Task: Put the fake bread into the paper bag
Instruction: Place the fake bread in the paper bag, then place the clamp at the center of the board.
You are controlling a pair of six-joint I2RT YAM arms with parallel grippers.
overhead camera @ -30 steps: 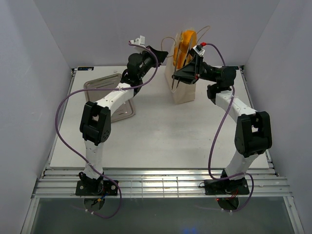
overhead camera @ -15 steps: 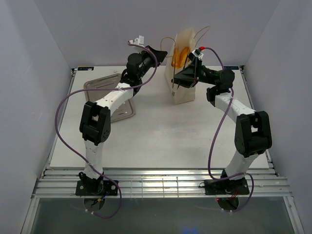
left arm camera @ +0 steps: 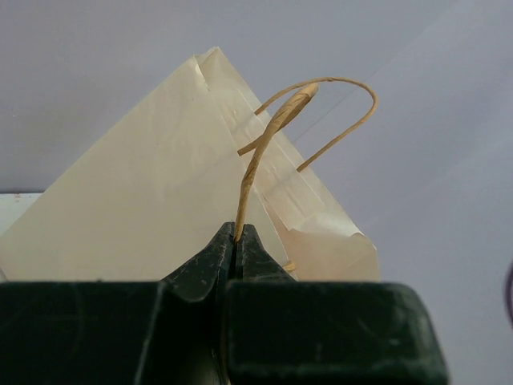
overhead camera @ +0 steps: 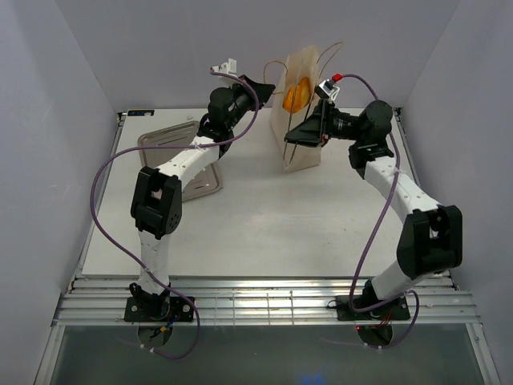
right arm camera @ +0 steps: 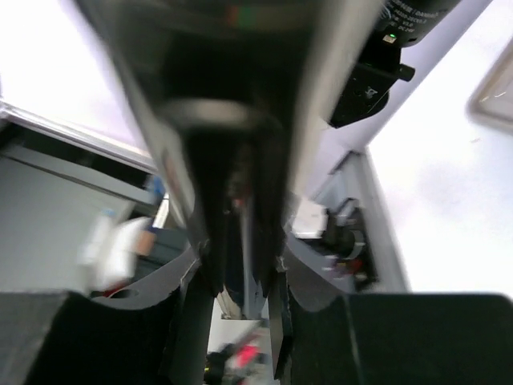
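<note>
Steel tray (overhead camera: 164,138) flat on the white desk (overhead camera: 264,228) at the far left, partly hidden under the left arm (overhead camera: 188,164). Next along, the left gripper (overhead camera: 264,87) (left arm camera: 238,237), raised above the desk's far edge, jaws pressed fully together on one thin cord handle (left arm camera: 276,128) of the paper bag, with the cord rising out of the pinch and looping over the bag's top edge. Just right of that, the paper bag (overhead camera: 303,152) (left arm camera: 152,192) itself: cream, standing toward the back middle of the desk, leaning a little. Inside its outline, in the upper half, one glossy orange piece of fake bread (overhead camera: 295,95), apart from both grippers; seen through the mouth or through the thin paper, cannot tell. Close against the bag's right face, the right gripper (overhead camera: 298,132) (right arm camera: 236,281), pointing left, jaws partway closed around silver tongs (right arm camera: 333,88). Wrist view there heavily blurred: pale metal strips running up from between the dark fingers (right arm camera: 188,313). From overhead, thin tong arms slanting down in front of the bag's lower half.
</note>
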